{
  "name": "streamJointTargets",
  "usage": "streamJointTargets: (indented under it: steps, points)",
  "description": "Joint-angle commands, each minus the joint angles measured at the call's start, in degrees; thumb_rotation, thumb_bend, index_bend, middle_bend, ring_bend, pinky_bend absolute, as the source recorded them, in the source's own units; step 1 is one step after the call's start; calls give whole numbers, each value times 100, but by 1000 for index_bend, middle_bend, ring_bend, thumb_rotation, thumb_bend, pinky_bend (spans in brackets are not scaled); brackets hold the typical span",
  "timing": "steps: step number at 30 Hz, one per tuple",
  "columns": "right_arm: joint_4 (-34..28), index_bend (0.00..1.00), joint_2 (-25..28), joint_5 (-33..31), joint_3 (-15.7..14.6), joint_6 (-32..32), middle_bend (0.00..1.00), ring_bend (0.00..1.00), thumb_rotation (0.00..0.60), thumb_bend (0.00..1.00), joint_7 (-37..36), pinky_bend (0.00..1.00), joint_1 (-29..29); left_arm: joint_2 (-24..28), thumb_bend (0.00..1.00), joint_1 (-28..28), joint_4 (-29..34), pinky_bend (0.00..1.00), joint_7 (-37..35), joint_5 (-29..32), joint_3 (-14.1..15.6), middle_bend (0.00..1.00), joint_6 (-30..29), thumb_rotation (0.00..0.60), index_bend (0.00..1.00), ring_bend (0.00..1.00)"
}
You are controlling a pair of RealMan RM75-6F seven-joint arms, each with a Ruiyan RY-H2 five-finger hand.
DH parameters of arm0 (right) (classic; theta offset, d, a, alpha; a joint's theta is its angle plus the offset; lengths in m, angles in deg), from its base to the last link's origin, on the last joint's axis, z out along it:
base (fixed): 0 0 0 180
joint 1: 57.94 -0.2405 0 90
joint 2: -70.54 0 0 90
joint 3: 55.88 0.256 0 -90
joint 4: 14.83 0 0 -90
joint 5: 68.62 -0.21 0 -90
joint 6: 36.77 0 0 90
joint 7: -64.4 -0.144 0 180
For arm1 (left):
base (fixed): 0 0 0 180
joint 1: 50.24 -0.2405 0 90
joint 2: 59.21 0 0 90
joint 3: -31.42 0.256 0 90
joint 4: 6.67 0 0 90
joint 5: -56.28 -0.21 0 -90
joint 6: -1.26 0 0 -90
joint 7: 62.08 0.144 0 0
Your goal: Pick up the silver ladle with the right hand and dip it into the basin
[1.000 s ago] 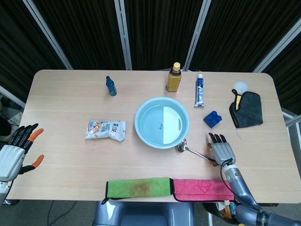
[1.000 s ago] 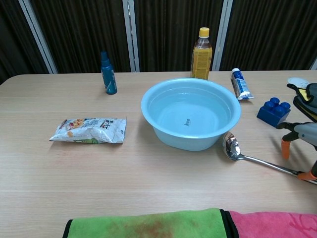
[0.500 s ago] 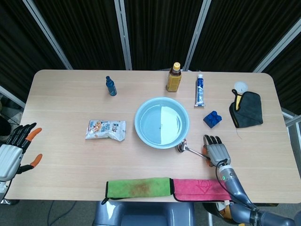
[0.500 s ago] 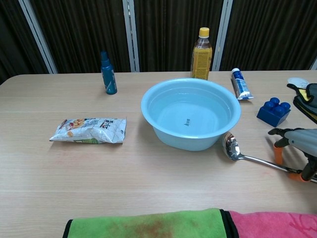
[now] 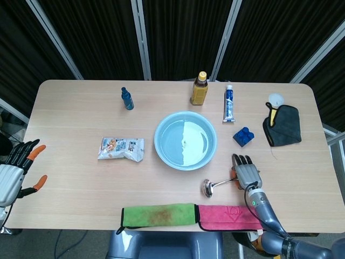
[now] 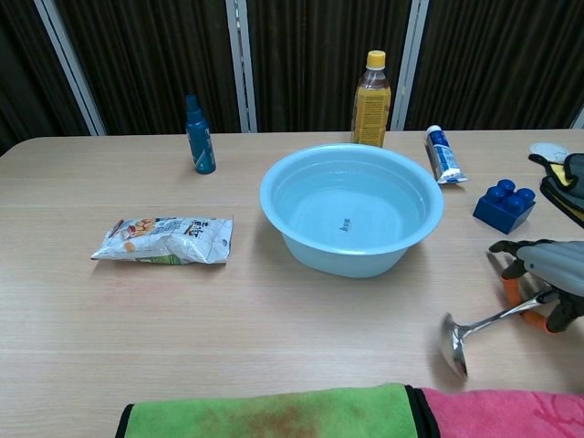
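A light wooden table [image 5: 75,121] carries a pale blue basin [image 5: 185,140], a snack packet [image 5: 121,149], a small teal bottle [image 5: 126,99], a tea bottle [image 5: 199,89], a toothpaste tube [image 5: 229,103], a blue building block [image 5: 244,136], a dark cloth [image 5: 283,124] (far right) and green [image 5: 157,215] and pink [image 5: 229,215] towels along the near edge.

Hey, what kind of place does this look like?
Probably a robot lab or test booth, not a home: black curtains on metal frames enclose a plain table of unrelated props, such as a basin, a toy block and a toothpaste tube.

On the desk [image 5: 81,135]: one basin [image 5: 185,141], one ladle [image 5: 215,185], two bottles [image 5: 199,89] [image 5: 126,99], one tube [image 5: 229,103], one snack packet [image 5: 122,149], one blue block [image 5: 244,135], two towels [image 5: 158,214] [image 5: 229,214] along the near edge, one dark cloth [image 5: 284,124].
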Motion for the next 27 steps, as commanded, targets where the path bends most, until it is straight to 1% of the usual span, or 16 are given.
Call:
streamJointTargets:
  steps: [1,14,17,23,27]
  points:
    - [-34,582,3,-36,-3,-44,0,0,600,338,52,0,7,8,354,-5,-10,0,-17,-13,8,0,-12,600,91,0]
    - [-457,597,281,-42,-33,-382,0,0,600,357,243,0,87,19,353,-19,-6,0,-18,-49,24,0,-52,600,91,0]
    - [-627,608,418,-11,-35,-504,0,0,600,386,233,0,137,16,354,-21,-6,0,-6,-71,32,0,-65,600,91,0]
    - [-1045,623,787,91,-52,-681,0,0,600,481,123,0,245,6,352,-34,2,0,11,-103,40,0,-107,600,91,0]
    - [-1421,629,1091,203,-64,-882,0,0,600,492,110,0,324,3,353,-45,26,0,49,-142,60,0,-130,600,91,0]
